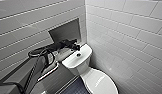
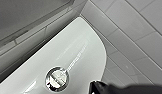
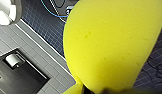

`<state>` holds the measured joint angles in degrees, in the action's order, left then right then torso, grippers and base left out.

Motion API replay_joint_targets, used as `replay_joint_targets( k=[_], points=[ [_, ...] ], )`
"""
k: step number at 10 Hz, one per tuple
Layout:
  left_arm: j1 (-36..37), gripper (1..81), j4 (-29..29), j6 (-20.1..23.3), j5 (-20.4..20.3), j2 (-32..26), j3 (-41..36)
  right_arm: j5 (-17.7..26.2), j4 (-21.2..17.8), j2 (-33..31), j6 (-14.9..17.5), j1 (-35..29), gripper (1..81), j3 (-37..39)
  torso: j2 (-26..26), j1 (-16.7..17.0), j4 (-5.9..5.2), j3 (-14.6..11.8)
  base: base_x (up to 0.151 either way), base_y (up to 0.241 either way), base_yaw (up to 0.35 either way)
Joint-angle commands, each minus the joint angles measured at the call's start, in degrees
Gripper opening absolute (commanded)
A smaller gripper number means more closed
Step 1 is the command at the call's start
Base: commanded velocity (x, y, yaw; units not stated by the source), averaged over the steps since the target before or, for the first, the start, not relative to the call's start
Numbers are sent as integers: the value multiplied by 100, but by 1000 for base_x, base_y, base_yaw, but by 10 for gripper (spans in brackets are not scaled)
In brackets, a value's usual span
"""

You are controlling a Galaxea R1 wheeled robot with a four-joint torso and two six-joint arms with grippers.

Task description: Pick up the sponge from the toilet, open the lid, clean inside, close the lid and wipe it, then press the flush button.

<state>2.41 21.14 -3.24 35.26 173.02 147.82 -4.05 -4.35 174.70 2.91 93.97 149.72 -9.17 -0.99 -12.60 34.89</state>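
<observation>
Firstly, left arm [image 1: 34, 65]: dark, cabled, reaching in from the left toward the back wall.
- Niche [image 1: 65, 31]: grey recess in the tiled wall, above and behind the tank.
- Left gripper [image 1: 73, 46]: hovers over the tank's left rear corner, just beside the button; it is clenched.
- Toilet [image 1: 77, 62]: white, glossy, set in the corner.
- Button [image 2: 57, 78]: round, chrome, in the middle of the tank top.
- Lid [image 1: 100, 83]: white oval, lying down over the bowl.
- Floor [image 1: 74, 88]: dark small tiles, left of the bowl.
- Sponge [image 3: 109, 45]: bright yellow, grasped in the right gripper [image 3: 104, 90], hanging over the dark floor, away from the toilet.
- Paper roll [image 3: 12, 60]: white, in a grey recess beyond the sponge.
</observation>
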Motion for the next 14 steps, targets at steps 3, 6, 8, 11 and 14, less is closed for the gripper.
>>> replay_joint_targets(
  k=[3, 6, 8, 11, 14],
  points=[
    [1020, 10, -207, 8, 183, -30, 238, 537, 75, 146, 16, 233, 10, -138, 0, 0, 0, 313, 0, 0, 0],
    [1028, 10, -295, 8, 122, -13, 291, 537, 75, 146, 16, 224, 10, -190, 2, 2, 0, 325, 0, 0, 0],
    [1029, 10, -312, 8, 43, 22, 335, 537, 84, 146, 16, 215, 10, -226, 5, -2, 0, 446, 0, 0, 0],
    [958, 10, -382, 17, -309, 40, 388, 537, 101, 137, 16, 250, 10, -199, 7, -2, 0, 448, 0, 0, 0],
    [800, 10, -444, 8, -344, 49, 397, 537, 101, 138, 16, 242, 10, -226, 7, -2, 0, 844, 0, 0, 0]
  ],
)
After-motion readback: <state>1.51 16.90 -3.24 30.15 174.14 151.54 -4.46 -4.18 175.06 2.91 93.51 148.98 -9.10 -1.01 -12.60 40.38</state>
